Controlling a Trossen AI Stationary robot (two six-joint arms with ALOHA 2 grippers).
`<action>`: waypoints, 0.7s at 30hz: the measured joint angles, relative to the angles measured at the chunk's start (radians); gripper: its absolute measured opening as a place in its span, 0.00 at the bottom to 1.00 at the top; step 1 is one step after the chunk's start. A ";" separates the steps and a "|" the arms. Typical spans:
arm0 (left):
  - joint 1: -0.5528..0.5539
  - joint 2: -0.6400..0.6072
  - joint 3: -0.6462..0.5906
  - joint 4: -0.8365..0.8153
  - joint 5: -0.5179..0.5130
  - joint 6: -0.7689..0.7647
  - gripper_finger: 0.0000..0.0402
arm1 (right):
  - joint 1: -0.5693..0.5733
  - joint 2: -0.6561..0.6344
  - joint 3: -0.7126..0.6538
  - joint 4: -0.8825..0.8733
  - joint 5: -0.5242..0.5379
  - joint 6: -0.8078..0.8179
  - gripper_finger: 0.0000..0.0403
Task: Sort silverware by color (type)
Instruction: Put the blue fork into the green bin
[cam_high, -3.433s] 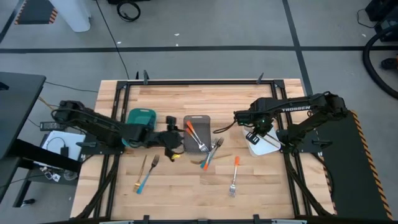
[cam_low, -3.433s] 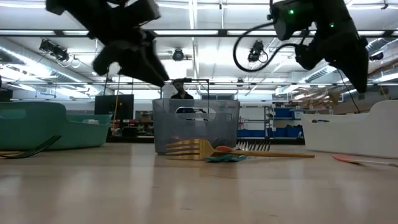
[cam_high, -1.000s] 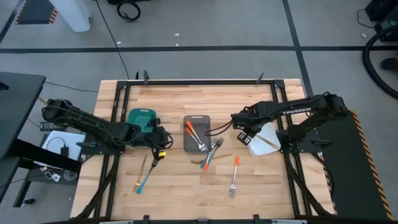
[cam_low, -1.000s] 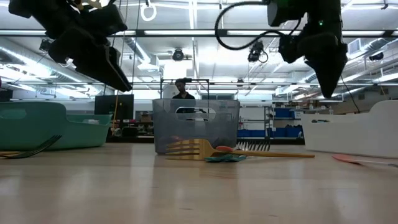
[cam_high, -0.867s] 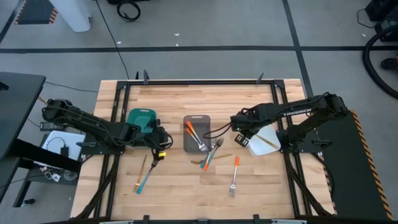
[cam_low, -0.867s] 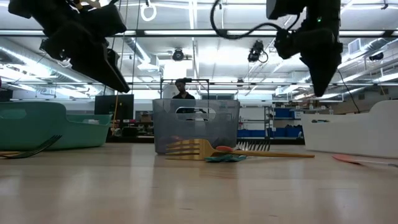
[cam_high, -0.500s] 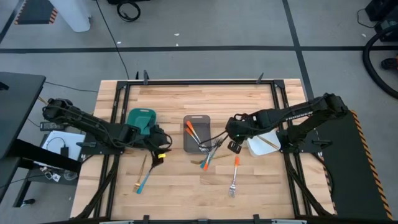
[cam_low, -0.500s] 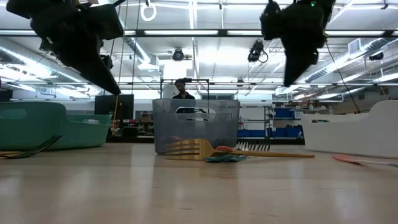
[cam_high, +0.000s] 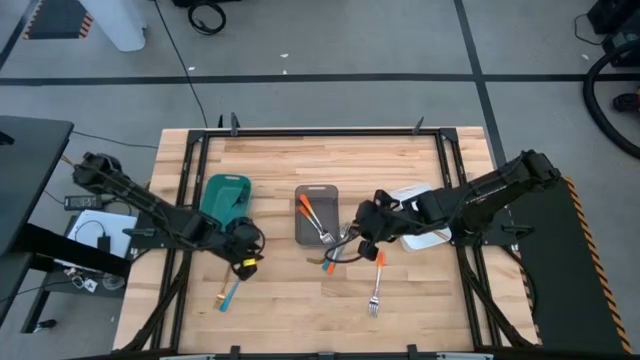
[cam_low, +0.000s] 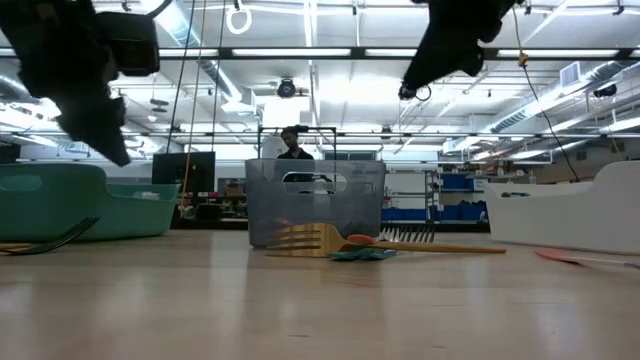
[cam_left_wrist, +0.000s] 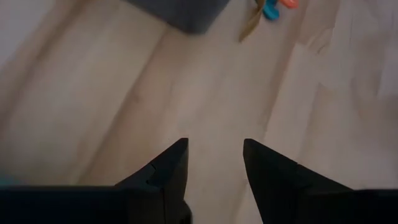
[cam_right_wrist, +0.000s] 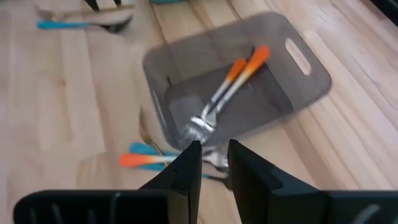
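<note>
Right claw (cam_high: 362, 246) now nearer grey tray (cam_high: 316, 214)

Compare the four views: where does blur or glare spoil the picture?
High view: sharp, evenly lit. Low view: ceiling lights glare, arms show as dark silhouettes. Left wrist view: table blurred. Right wrist view: slightly soft, yet orange handles in the grey tray read clearly.

My overhead camera looks straight down, my low one level across the pale wooden desk (cam_high: 300, 300); both share the translucent grey rectangular tray (cam_low: 315, 200).
</note>
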 joint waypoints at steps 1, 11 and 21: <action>-0.015 0.000 0.000 -0.006 -0.001 -0.032 0.41 | 0.006 0.000 0.000 0.011 0.002 -0.001 0.21; -0.182 0.002 0.000 -0.017 -0.001 -0.308 0.35 | 0.059 0.000 -0.070 0.237 0.002 0.006 0.21; -0.331 0.003 0.000 0.003 -0.003 -0.533 0.33 | 0.084 0.000 -0.241 0.617 0.032 -0.018 0.21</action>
